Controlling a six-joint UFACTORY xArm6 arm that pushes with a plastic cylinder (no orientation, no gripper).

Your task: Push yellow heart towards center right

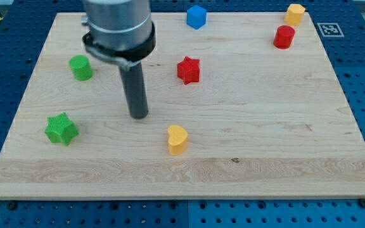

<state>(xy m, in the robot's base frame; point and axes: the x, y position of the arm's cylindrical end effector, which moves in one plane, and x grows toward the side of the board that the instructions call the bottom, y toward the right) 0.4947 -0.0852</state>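
Observation:
The yellow heart (177,139) lies on the wooden board (265,126), below the middle and slightly left of centre. My tip (138,116) rests on the board up and to the left of the yellow heart, with a gap between them. The rod rises from the tip to the grey arm at the view's top left.
A red star (188,69) sits above the heart. A green cylinder (80,67) and a green star (61,128) are at the left. A blue hexagonal block (196,16) is at the top middle. A red cylinder (284,37) and a yellow hexagonal block (294,13) are at the top right.

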